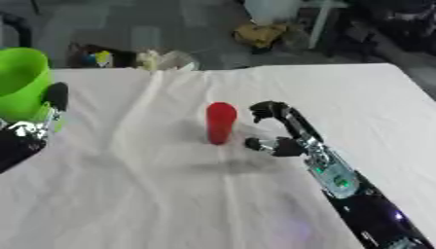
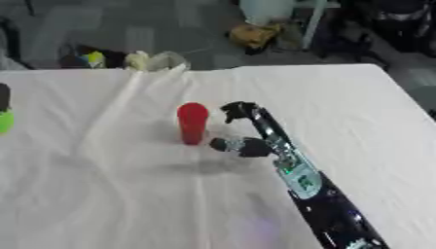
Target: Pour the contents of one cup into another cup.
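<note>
Two cups | green cup (image 1: 21, 82) cut off, left hand (image 1: 34, 127) gripping | right hand (image 1: 277, 129) spread beside red cup (image 1: 221, 122)

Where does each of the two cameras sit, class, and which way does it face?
Left eye view: in the head, looking down at the white table; shows the left hand with fingers around the green cup, and the right hand.
Right eye view: beside it, same aim; only a sliver of the green cup shows.
Shared: the red cup, upright beside the right hand.
</note>
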